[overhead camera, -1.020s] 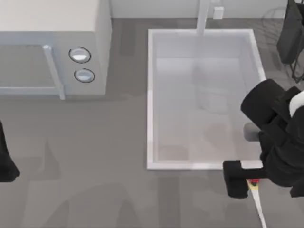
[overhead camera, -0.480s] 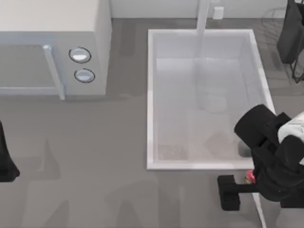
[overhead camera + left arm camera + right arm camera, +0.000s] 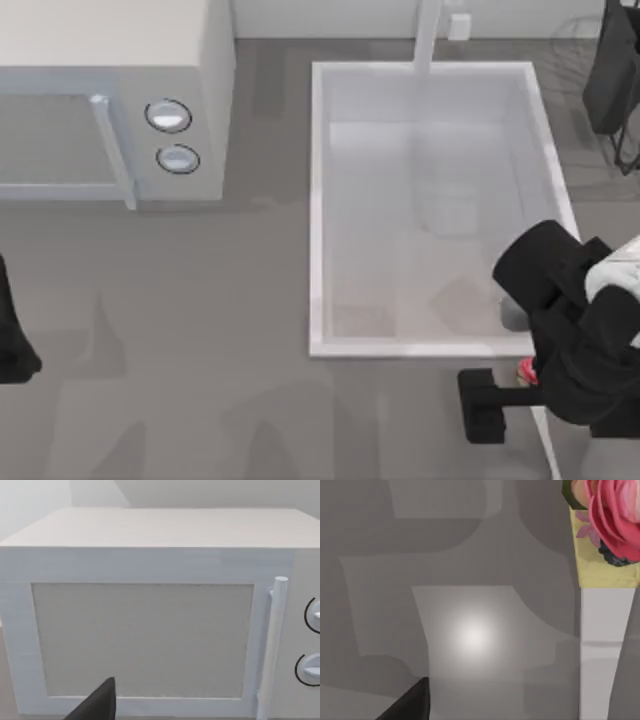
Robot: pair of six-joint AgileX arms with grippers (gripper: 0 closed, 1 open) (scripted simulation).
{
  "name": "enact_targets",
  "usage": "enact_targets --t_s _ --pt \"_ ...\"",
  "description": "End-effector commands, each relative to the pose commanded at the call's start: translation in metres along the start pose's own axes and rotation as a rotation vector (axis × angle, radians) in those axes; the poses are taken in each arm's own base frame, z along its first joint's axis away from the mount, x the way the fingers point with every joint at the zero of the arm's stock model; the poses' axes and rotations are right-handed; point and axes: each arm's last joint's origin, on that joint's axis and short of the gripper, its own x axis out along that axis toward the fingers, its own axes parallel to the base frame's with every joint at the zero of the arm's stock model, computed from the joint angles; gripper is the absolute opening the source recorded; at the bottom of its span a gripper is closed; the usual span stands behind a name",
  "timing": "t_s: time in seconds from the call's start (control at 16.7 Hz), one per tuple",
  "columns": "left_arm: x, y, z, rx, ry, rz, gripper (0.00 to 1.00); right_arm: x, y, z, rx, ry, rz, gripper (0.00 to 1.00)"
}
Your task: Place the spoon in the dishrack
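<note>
Jaws of right gripper: spread, one black finger left of the spoon, nothing pinched. Spoon lies on the table just below the sink, red end toward 11 o'clock, cream handle running to 5 o'clock. Left arm parked at 9 o'clock edge, facing the microwave.

microwave top-left, door shut | sink centre-right | faucet behind sink
</note>
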Motion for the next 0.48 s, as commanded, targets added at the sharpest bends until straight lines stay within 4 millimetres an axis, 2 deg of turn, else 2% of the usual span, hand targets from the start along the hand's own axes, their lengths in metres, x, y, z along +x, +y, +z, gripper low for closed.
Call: enact_targets --t_s 0.48 --pt "0.0 0.0 0.0 0.0 0.0 0.0 1.0 0.0 0.0 0.0 0.0 0.0 0.0 0.02"
